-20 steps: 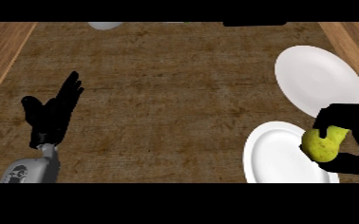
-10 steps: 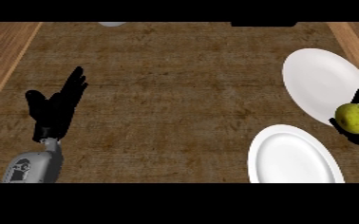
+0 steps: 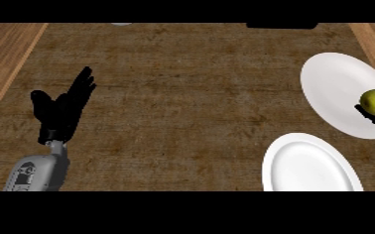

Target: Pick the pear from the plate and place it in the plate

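Yellow-green pear (image 3: pixel 367 99) shows at the head view's right edge, over the farther white plate (image 3: pixel 333 91); a second ago it was above the nearer white plate (image 3: pixel 307 164), which now lies bare. Only a sliver of the pear is visible, so its long axis and pointing direction cannot be told. Black fingers of the right robot hand (image 3: pixel 366 113) curl under the pear, holding it. At the left, the left robot hand (image 3: pixel 62 110) rests open above the brown desk (image 3: pixel 183 89), fingers straight and up, unchanged.
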Action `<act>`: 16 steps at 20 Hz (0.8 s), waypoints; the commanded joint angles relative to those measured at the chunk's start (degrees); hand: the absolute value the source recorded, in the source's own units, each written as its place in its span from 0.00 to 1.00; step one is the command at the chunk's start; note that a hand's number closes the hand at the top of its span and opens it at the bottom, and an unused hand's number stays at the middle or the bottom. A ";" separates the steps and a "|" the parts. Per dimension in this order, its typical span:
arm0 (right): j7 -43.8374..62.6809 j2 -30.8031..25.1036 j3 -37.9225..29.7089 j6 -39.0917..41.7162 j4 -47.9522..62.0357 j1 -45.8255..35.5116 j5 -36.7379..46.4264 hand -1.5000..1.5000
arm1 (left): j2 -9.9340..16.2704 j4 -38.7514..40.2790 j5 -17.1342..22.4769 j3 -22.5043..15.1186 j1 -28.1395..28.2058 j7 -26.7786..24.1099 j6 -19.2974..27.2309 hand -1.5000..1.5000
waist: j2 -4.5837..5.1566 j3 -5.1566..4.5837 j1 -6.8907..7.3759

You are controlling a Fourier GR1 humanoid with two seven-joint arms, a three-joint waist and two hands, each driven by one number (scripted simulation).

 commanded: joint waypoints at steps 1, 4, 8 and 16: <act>-3.57 -1.10 4.26 -4.25 10.33 -3.70 7.70 1.00 | -1.09 1.67 -0.68 -0.03 -1.16 -1.47 0.87 0.50 | 0.52 0.07 0.88; -1.09 -4.46 1.37 8.69 19.03 -7.73 3.05 1.00 | -0.59 -0.33 -0.05 -0.49 0.67 -0.57 -0.59 0.50 | 0.51 0.11 1.52; -13.96 -4.41 3.29 6.35 25.84 -9.00 6.37 0.00 | -0.21 1.25 -1.26 -0.33 -1.58 -0.88 -0.18 0.50 | 0.48 0.18 0.84; -25.07 -2.39 -3.18 13.21 26.58 -14.76 -1.81 0.00 | -1.73 2.05 -1.01 0.00 -1.89 -0.86 0.88 0.50 | 0.20 0.16 0.20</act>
